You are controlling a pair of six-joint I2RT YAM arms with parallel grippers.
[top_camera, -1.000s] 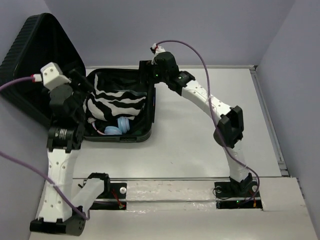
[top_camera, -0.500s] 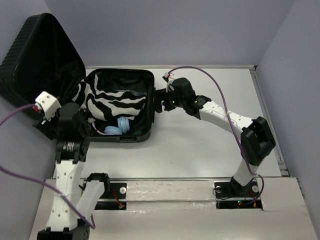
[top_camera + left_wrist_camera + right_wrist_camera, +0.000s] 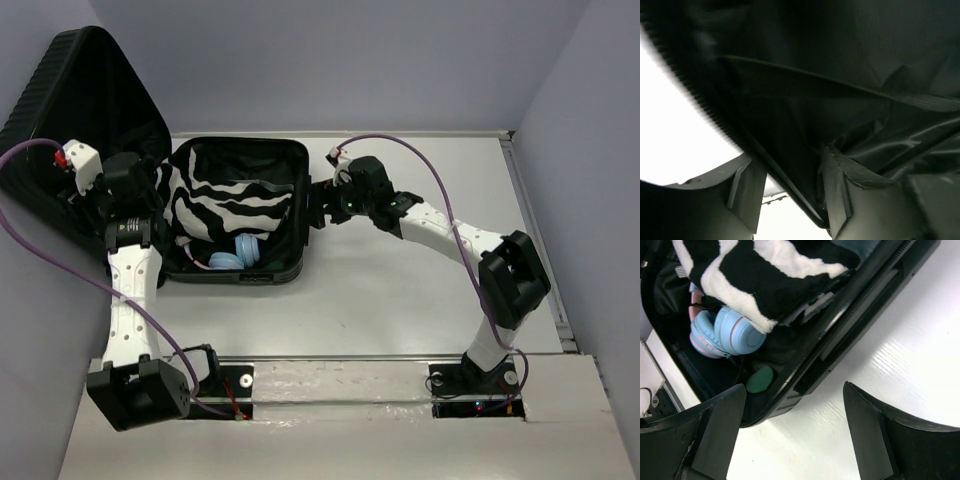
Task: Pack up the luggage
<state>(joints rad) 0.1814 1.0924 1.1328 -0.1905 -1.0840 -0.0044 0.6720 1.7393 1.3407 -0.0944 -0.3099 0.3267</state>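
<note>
At the far left of the table the luggage lies open, its lid rim between the half-spread left gripper, the right gripper gaping empty nearby; a loose pinch could drop the lid.

Robot lab cell: lilac walls box in a white table, left arm and right arm bolted to a front rail, purple cables loose.

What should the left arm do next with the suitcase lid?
Probably close the left gripper on the lid rim. The rim runs between its open jaws, and the luggage holds the zebra cloth and headphones, so the lid looks ready to swing shut.
</note>
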